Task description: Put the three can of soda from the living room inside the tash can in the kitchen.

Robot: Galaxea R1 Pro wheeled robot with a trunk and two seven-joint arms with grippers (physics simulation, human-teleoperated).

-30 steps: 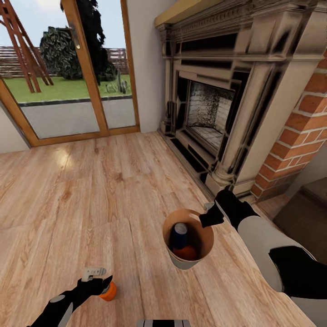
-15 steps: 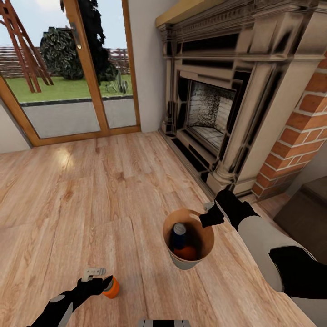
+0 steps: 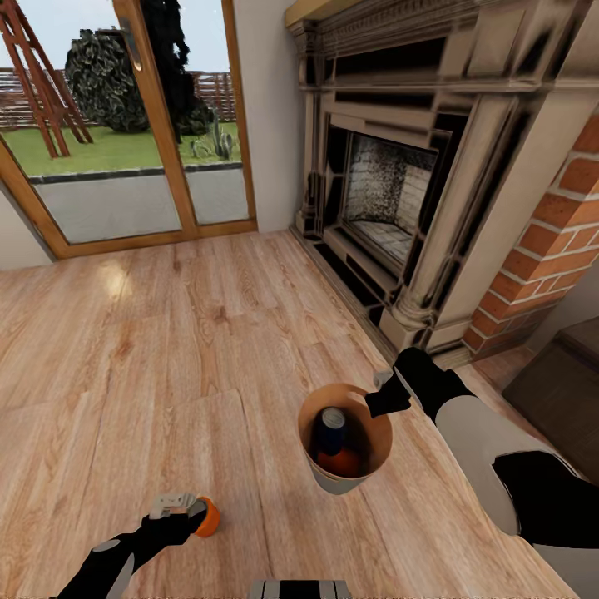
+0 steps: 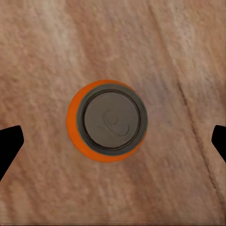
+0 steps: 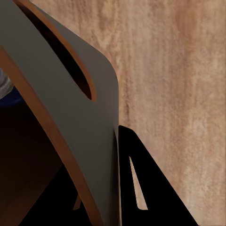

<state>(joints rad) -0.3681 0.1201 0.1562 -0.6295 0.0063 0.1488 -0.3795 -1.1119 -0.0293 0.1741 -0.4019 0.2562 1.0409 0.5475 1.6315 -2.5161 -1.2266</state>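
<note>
The grey tash can [image 3: 331, 481], brown inside, hangs from my right gripper above the wood floor in front of the fireplace. A blue can of soda [image 3: 333, 424] and an orange one [image 3: 339, 462] are inside it. My right gripper [image 3: 384, 401] is shut on its far rim; the right wrist view shows the grey wall and brown rim [image 5: 70, 117] between the fingers [image 5: 141, 188]. Another orange can of soda [image 3: 208, 517] stands upright on the floor at the lower left. My left gripper [image 3: 191, 511] hovers right above it, open. In the left wrist view its silvery top [image 4: 111, 120] lies between the spread fingertips [image 4: 9, 143].
An ornate beige-and-black fireplace [image 3: 391, 200] and a red-brick chimney [image 3: 557, 225] stand on the right. Wood-framed glass doors [image 3: 125, 125] fill the back wall. A dark low cabinet [image 3: 566, 391] sits at the far right. Light wood floor [image 3: 166, 333] stretches between the doors and me.
The whole view has shifted a little, so the camera moved. The orange can on the floor now sits closer under my left gripper. My right gripper still holds the bin.
</note>
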